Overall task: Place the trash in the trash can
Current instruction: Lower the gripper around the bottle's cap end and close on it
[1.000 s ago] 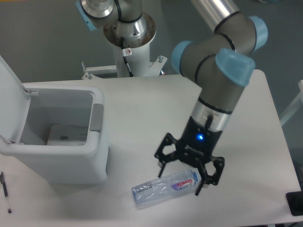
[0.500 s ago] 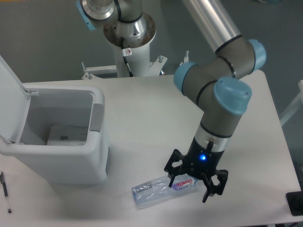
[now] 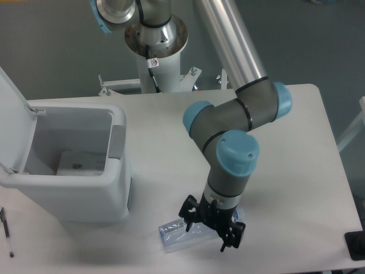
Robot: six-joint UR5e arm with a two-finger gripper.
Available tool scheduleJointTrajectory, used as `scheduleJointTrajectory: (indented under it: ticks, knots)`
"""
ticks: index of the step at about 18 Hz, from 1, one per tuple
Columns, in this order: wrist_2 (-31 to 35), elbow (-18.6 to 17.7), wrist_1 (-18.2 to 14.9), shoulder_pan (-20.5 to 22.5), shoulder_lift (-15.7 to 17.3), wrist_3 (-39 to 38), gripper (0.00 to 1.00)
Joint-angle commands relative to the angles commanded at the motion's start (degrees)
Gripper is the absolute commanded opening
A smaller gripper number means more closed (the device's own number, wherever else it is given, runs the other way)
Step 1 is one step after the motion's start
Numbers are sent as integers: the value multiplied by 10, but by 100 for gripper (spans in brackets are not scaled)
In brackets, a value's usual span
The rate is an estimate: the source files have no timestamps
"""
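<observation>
Near the bottom edge, right of centre, the black two-finger gripper (image 3: 212, 228) stands with its fingers spread on either side of the crushed clear plastic water bottle (image 3: 181, 233), which lies flat on the white table (image 3: 296, 171). At lower left a thin black pen (image 3: 6, 231) lies by the table's edge. Further left, the boxy white plastic trash can (image 3: 74, 165) stands, lid up, a smooth grey raised block inside. Open tabletop stretches right; a grey wall sits behind.

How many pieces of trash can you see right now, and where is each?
1. The crushed bottle lies on the table right of the can, with the claw over it. More could be hidden low in the can.
</observation>
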Motion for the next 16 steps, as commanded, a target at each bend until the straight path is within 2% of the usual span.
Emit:
scheduleJointTrajectory:
  ticks: [2,4,10,12,16]
  knots:
    - [40,1,-16,-11,-3,25,100]
    - [55,3,-29,-17,-6,34,100]
    - [56,-3,-27,-26,-11,39,100]
    - [55,-3,-30,-38,-12,68,100]
    - [56,-17,-30,-47,-10,77,100]
